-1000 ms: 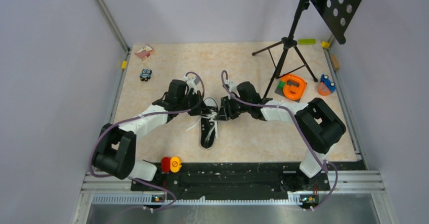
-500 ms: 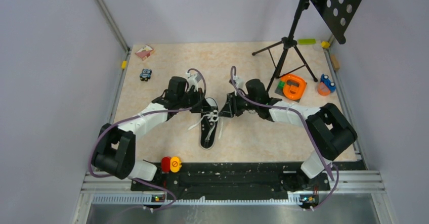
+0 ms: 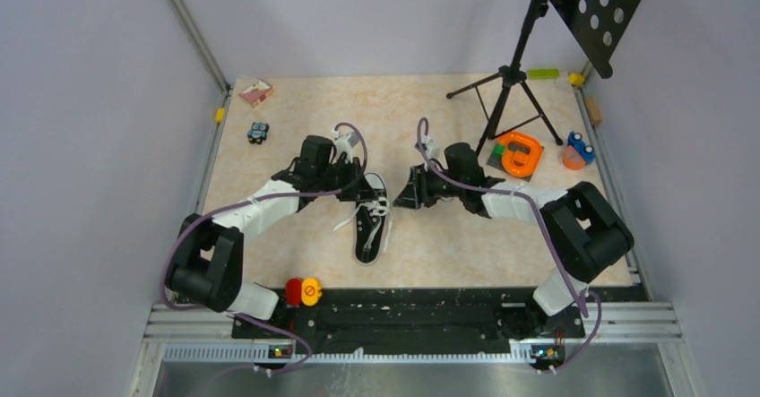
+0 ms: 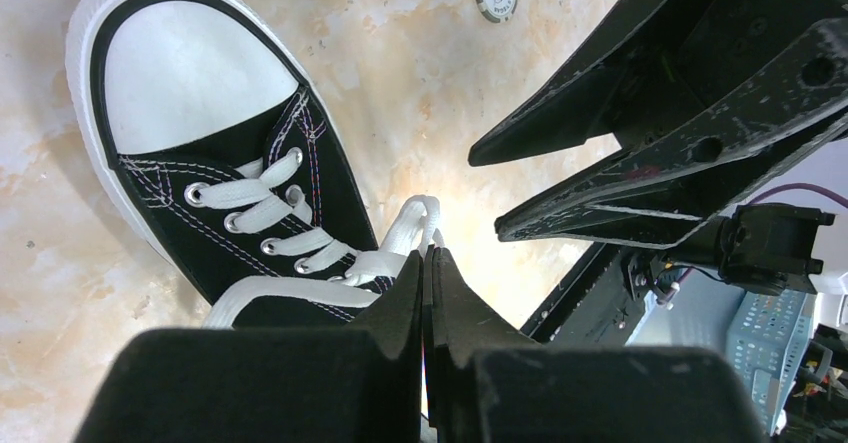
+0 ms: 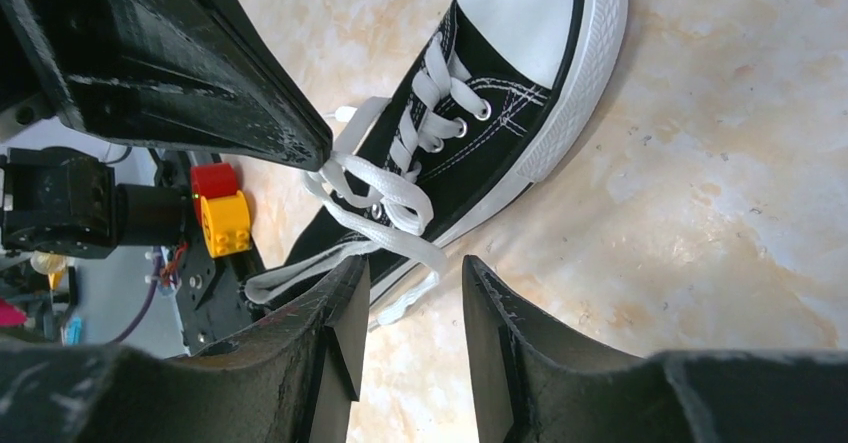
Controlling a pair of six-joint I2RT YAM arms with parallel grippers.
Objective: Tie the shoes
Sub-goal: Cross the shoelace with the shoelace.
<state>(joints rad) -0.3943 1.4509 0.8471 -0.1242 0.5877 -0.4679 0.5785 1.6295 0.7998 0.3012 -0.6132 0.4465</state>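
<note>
While the left gripper [image 4: 427, 255] is closed, apparently pinching one strand of the laces [image 5: 385, 198], the right gripper [image 5: 412, 263] is held open with nothing between its fingers. The sneaker [image 3: 370, 227] is noted mid-tabletop [image 3: 466, 254], toe toward 12 o'clock from above, with the grippers at its 11 and 2 o'clock.

Risk judged: if the strand is pulled by one arm alone, the light shoe may be dragged, or the loose crossing undone (no bow seen yet).

The pinch is shown only by the left wrist view and the finger gap by both wrist views. A loose end at the shoe's 9 o'clock is seen from above.
</note>
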